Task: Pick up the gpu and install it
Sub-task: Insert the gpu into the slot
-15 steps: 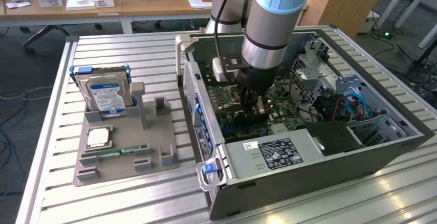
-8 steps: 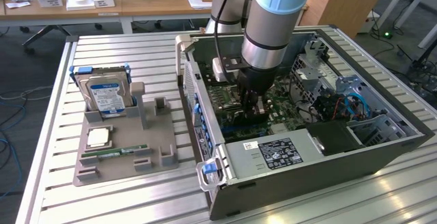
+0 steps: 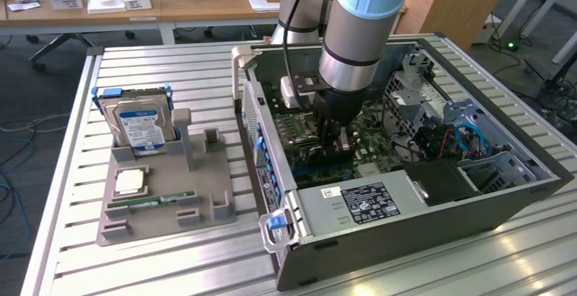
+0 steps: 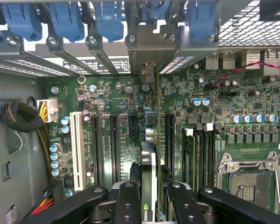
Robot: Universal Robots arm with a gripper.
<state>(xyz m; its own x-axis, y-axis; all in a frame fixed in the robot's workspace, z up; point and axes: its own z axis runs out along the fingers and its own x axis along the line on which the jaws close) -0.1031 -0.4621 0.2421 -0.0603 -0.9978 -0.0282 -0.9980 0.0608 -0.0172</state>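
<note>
The gpu [image 4: 149, 154] is seen edge-on in the wrist view, a thin dark card with a small green logo near my fingers. Its silvery bracket [image 4: 147, 51] lies against the case's rear slot openings. My gripper [image 4: 151, 189] is shut on the card, with one black finger [image 4: 127, 200] on each side. The card stands upright over the green motherboard [image 4: 116, 93], between two black expansion slots [image 4: 169, 140]. I cannot tell whether it is seated. In the exterior view my gripper [image 3: 332, 142] reaches down into the open computer case [image 3: 270, 140] above the motherboard [image 3: 371, 149].
A grey holder tray [image 3: 167, 208] at the exterior view's left carries a blue-labelled hard drive [image 3: 140, 126], a RAM stick [image 3: 151, 202] and a processor chip [image 3: 129, 181]. Inside the case are the power supply [image 3: 361, 205], blue latches [image 4: 65, 21], a CPU socket [image 4: 249, 175] and a cable bundle [image 4: 21, 116].
</note>
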